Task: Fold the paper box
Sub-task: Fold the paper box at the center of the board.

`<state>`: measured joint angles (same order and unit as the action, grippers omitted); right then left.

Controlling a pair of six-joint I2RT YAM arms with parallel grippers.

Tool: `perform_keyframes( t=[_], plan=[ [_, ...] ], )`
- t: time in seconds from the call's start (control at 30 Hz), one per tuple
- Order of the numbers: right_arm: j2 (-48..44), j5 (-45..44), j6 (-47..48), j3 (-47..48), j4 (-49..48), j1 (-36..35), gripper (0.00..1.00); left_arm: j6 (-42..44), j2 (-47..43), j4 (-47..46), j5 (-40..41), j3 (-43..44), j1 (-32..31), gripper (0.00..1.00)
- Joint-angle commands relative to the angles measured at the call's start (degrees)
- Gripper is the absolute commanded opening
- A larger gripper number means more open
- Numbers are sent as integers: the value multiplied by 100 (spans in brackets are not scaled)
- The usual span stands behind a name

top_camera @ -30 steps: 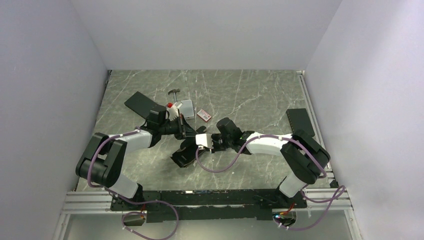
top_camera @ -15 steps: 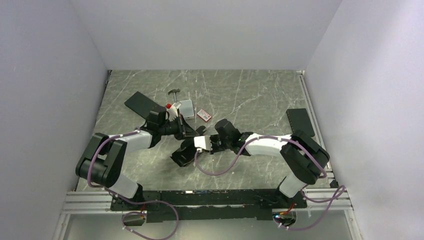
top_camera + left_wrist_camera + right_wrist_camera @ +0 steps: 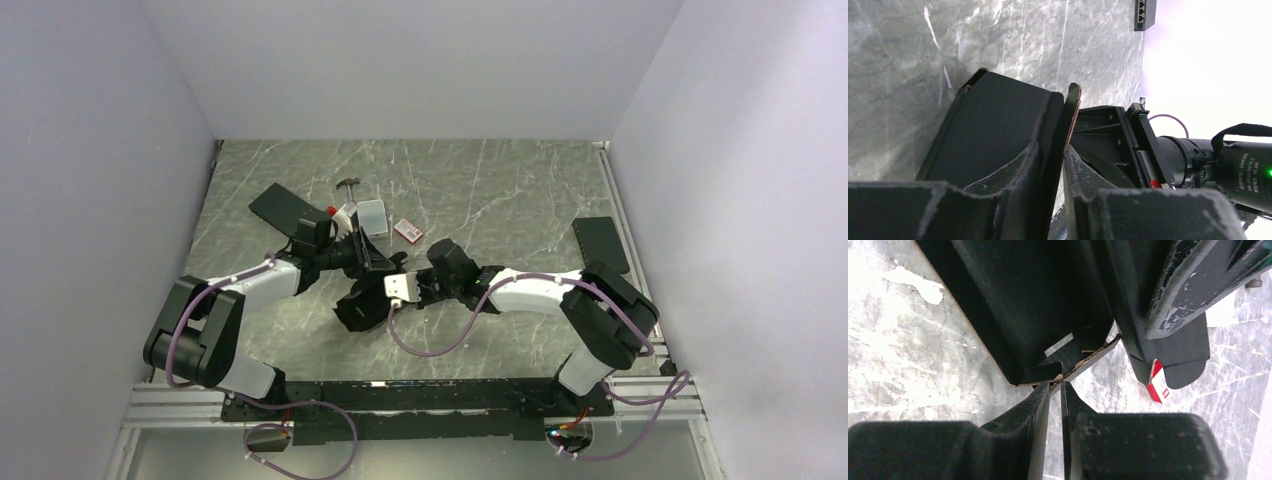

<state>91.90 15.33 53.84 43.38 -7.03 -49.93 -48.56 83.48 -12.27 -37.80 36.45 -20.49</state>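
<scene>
Left elbow (image 3: 195, 325) swung down and outward; paper box (image 3: 358, 308) and right jaws edged left. Box sits on counter (image 3: 500, 200), centre-left, partly folded. Left jaws slightly parted astride an upright box wall. Right jaws nearly together at box rim; grip cannot tell.

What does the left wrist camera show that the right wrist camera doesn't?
Left wrist only: the right arm's wrist, green light lit, and a flap of the box standing edge-on between the left fingers. Right wrist only: a red-and-white pack on the table, and the box's inner corner at the right fingers. Both: the box and the marble table.
</scene>
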Motion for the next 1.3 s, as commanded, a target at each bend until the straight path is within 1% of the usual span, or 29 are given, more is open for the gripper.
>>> perform_keyframes(
  t=[0.0,0.13,0.17,0.23,0.27,0.37,0.47,0.5,0.83,1.1,1.27],
  plan=[
    [-182,119,60,57,-387,-43,17,241,-110,541,368,168,-25,31],
    [-124,149,42,89,-376,-43,16,469,-139,905,467,275,-25,41],
    [-108,158,34,106,-370,-43,15,522,-139,997,501,314,-25,42],
    [-73,159,10,133,-362,-43,14,636,-148,1147,554,372,-23,40],
    [-55,137,-15,167,-365,-43,13,677,-155,1204,569,404,-23,37],
    [-20,21,-94,204,-394,-43,7,789,-117,1218,549,478,-25,24],
    [-33,-55,-143,226,-429,-43,1,755,-17,1203,402,512,-25,5],
    [-53,-64,-146,224,-445,-43,0,726,5,1175,379,505,-25,0],
    [-313,-172,-206,225,-517,-43,0,389,-145,943,560,313,-25,0],
    [-541,-250,-95,191,-539,-30,0,304,-87,742,570,398,-25,0],
    [-674,95,-128,250,-248,124,0,397,-121,577,553,564,-25,0]
  ],
)
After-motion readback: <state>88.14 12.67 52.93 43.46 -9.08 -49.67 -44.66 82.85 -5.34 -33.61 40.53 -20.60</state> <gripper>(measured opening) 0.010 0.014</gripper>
